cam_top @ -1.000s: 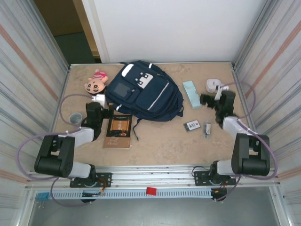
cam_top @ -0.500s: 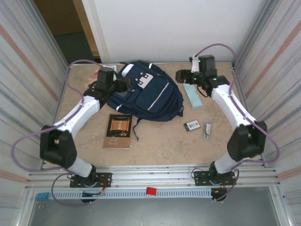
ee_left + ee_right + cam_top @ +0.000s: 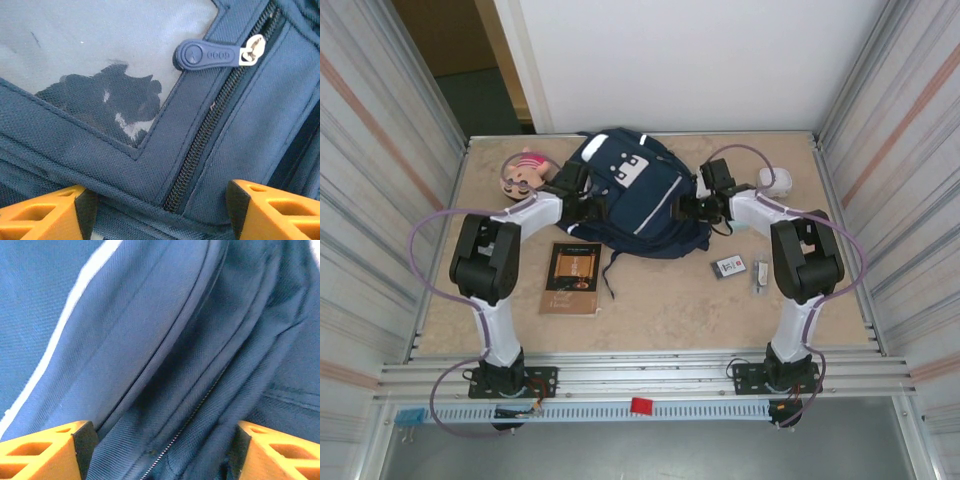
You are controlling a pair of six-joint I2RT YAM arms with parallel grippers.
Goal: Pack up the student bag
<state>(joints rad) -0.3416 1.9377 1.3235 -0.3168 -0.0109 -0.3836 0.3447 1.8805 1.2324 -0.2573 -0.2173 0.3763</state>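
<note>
The navy student bag (image 3: 632, 195) lies flat at the back middle of the table. My left gripper (image 3: 585, 205) is pressed into its left side, beside the clear-window pocket. In the left wrist view the orange fingers (image 3: 45, 212) straddle a ridge of blue fabric (image 3: 155, 210) with a zip running through it, and a blue zip pull (image 3: 207, 53) lies above. My right gripper (image 3: 688, 207) is against the bag's right side. Its jaws (image 3: 162, 450) hold folds of blue fabric and a thin zip line from pad to pad.
A pink plush toy (image 3: 523, 172) lies left of the bag. A brown book (image 3: 571, 277) sits in front of it. A white object (image 3: 775, 181) is at the back right, with a small card (image 3: 729, 266) and a small clip-like item (image 3: 760, 275) nearer. Metal walls close both sides.
Both arms have swung inward and down onto the two sides of the bag, and both pairs of jaws have narrowed onto its fabric.
</note>
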